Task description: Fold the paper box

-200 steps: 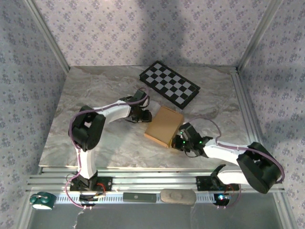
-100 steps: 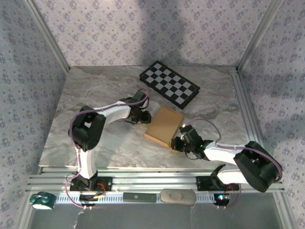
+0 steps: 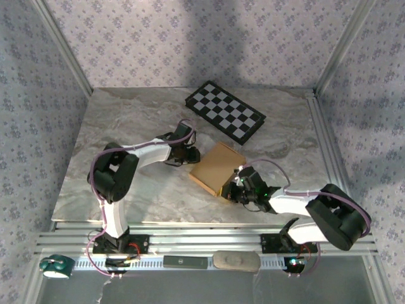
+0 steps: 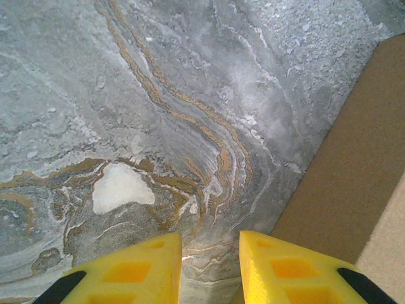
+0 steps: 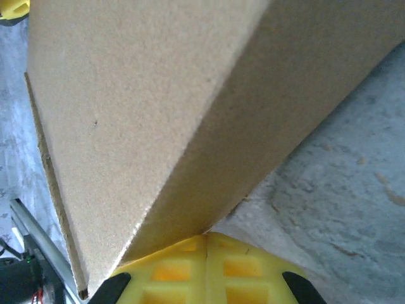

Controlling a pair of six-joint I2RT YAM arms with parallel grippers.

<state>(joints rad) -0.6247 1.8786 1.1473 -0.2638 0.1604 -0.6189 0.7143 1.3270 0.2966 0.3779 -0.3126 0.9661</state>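
The paper box (image 3: 215, 167) is a closed, shallow tan cardboard box lying on the marble table (image 3: 126, 126), near its middle. My left gripper (image 3: 190, 154) sits just off the box's left edge. In the left wrist view its yellow fingers (image 4: 145, 269) stand apart over bare marble, and the box (image 4: 354, 171) lies to their right. My right gripper (image 3: 233, 190) is at the box's near right corner. The right wrist view has its fingertips (image 5: 206, 244) pressed together, shut on nothing, against the foot of the box's side wall (image 5: 272, 107).
A black-and-white checkered board (image 3: 224, 118) lies just behind the box. Aluminium rails run along the table's right side (image 3: 326, 145) and front (image 3: 202, 237). A green object (image 3: 56, 266) rests at the front left corner. Papered walls close in the back and sides.
My right gripper has moved left and slightly nearer along the box's near corner, and the box has shifted and turned a little leftward. The left arm has adjusted slightly.
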